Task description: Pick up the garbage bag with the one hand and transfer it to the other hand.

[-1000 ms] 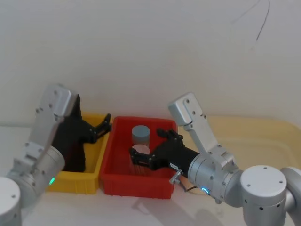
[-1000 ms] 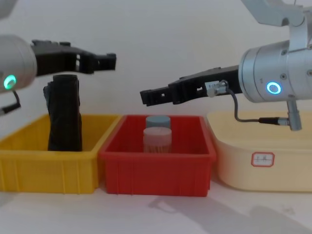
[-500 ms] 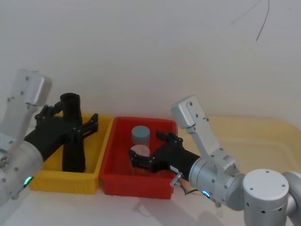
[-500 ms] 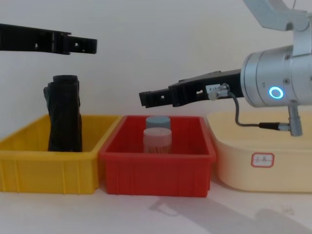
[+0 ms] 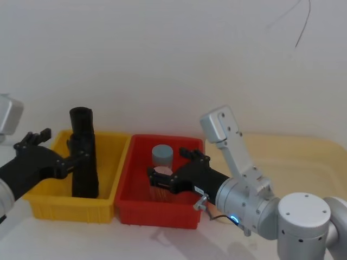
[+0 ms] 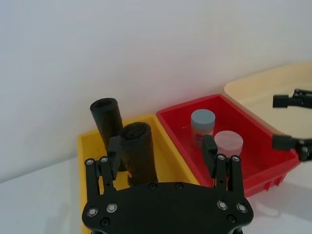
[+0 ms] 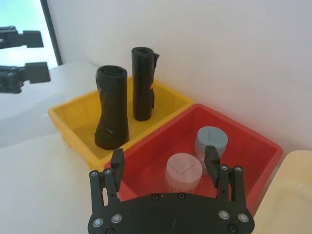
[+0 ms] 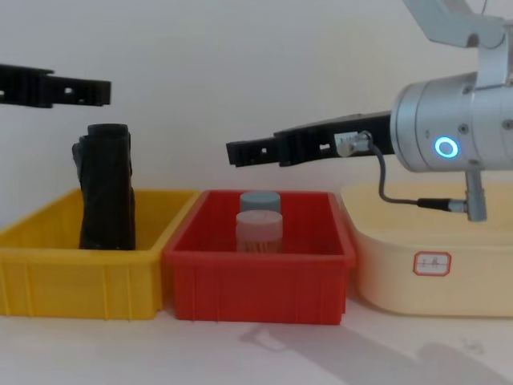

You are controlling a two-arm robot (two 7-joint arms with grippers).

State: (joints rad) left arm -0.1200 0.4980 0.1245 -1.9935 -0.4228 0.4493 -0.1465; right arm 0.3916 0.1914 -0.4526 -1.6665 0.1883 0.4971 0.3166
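- Left claw [image 5: 64, 144], released, is hovering at lower left near the garbage bag [image 5: 85, 168] in the yellow bin [image 5: 81, 208].
- Right claw [image 5: 169, 162] is hanging released over the red bin [image 5: 157, 212].

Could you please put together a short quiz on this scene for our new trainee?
1. How many round containers stand in the red bin?
2. Where does the garbage bag stand? A: yellow bin; B: red bin; C: cream tray.
3. True or false: the left end effector is shut on the garbage bag.

Key: 1. Two. 2. A. 3. False: it is open, higher than the bag's top and apart from it. The right end effector is open above the red bin.
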